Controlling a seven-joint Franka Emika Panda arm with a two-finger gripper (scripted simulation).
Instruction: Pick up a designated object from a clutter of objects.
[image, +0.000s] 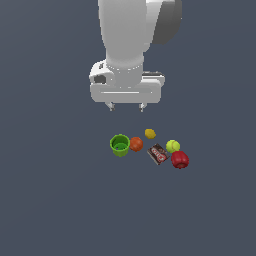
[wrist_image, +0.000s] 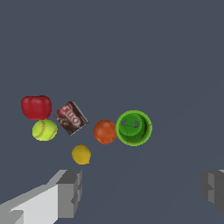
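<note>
A: Six things sit bunched below us, and we want only the lemon (image: 150, 133). Our gripper (image: 126, 106) hangs well above the clutter with its fingers (wrist_image: 70, 192) spread wide and nothing between them.

B: We see the lemon at the group's edge, apart from the rest, with the orange ball (image: 136, 144) and the brown box (image: 158, 154) nearest. Our fingertips sit off toward the exterior view's left, more over the cup (image: 120, 145).

A: So if we drop straight down, we judge we'd land near the cup or orange ball instead.

B: And with jaws this wide, one finger could nudge the orange ball as we close. A round lemon may also roll or squirt out if we pinch off-centre.

A: We shouldn't confuse it with the yellow-green ball (image: 173, 146) beside the red object (image: 180, 159) either.
</note>
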